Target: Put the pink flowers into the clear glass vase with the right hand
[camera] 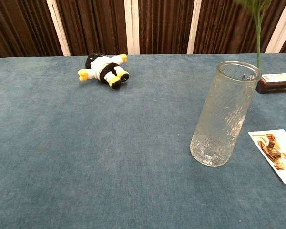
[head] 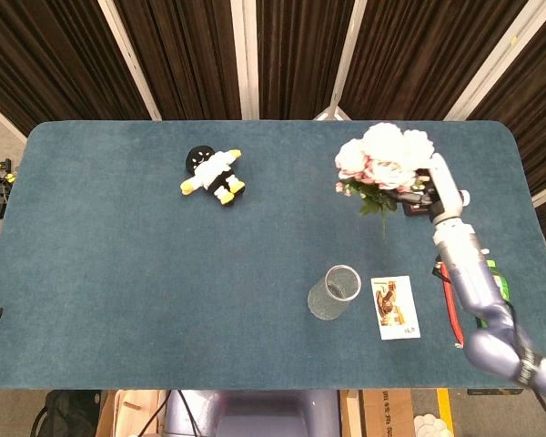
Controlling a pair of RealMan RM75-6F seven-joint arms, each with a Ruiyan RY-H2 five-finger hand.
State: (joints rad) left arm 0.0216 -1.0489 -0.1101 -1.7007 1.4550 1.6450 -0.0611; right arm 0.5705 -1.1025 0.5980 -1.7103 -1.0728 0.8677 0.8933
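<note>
Pink flowers (head: 382, 155) are held up in the right hand (head: 434, 185), blossoms to its left, stems hanging below. Clear glass vase (head: 333, 293) stands on the worktop (head: 118, 273), nearer the robot than the hand.

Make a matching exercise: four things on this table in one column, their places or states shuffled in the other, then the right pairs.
1. pink flowers
2. glass vase
3. plush penguin
4. picture card

A. lying far from the other things
B. flat on the table just beside the vase
C. upright, nothing in it
D. lifted off the table in the right hand

Pairs: 1-D, 2-C, 3-A, 4-B
</note>
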